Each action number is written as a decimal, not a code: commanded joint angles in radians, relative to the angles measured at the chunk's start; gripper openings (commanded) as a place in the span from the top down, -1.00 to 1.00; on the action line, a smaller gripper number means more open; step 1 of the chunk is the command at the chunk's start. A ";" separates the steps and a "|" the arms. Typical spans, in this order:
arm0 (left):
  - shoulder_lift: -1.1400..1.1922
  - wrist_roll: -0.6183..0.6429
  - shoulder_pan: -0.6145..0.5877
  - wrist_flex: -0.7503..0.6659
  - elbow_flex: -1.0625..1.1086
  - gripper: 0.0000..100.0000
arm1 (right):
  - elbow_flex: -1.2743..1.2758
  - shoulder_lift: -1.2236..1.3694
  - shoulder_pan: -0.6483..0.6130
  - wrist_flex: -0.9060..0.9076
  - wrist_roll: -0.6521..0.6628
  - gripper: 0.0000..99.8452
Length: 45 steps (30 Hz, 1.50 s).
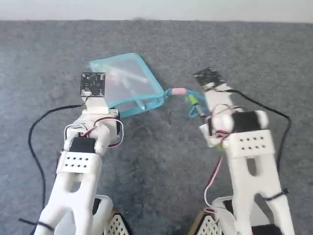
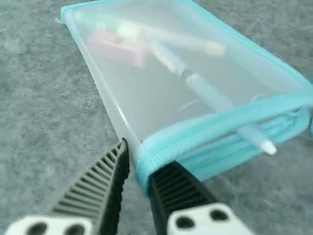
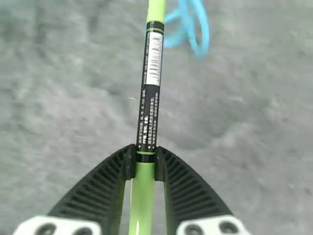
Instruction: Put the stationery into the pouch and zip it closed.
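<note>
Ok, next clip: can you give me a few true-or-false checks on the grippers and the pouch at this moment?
1. The right gripper is clamped on a green pen. True.
2. The pouch is zipped shut. False: its mouth is open and the tip of a pale blue pen pokes out.
3. The left gripper pinches the pouch's teal edge. True.
4. The pouch is empty. False: the pale blue pen and a pink item, among others, lie inside.
</note>
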 commanded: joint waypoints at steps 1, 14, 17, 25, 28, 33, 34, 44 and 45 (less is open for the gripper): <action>0.011 -0.006 -0.058 -0.021 -0.038 0.98 | -0.026 -0.048 0.124 0.045 0.118 0.99; 0.163 -0.014 0.077 -0.130 0.002 0.98 | -0.069 -0.259 -0.059 0.269 0.186 0.99; 0.176 -0.011 0.057 -0.130 -0.015 0.98 | -0.124 -0.259 -0.265 0.283 0.060 0.99; 0.152 -0.014 0.049 -0.086 -0.013 0.98 | -0.249 0.062 -0.458 0.131 -0.077 0.99; 0.130 -0.014 0.046 -0.089 -0.002 0.98 | -0.339 0.188 -0.460 0.134 -0.078 0.99; 0.084 -0.014 0.046 -0.089 0.021 0.98 | -0.428 0.321 -0.461 0.147 -0.080 0.99; 0.075 -0.014 0.046 -0.087 0.025 0.98 | -0.440 0.340 -0.461 0.143 -0.086 0.99; 0.029 -0.014 0.046 -0.087 0.042 0.98 | -0.669 0.567 -0.463 0.102 -0.132 0.99; 0.029 -0.014 0.046 -0.087 0.042 0.98 | -0.706 0.605 -0.463 0.091 -0.155 0.99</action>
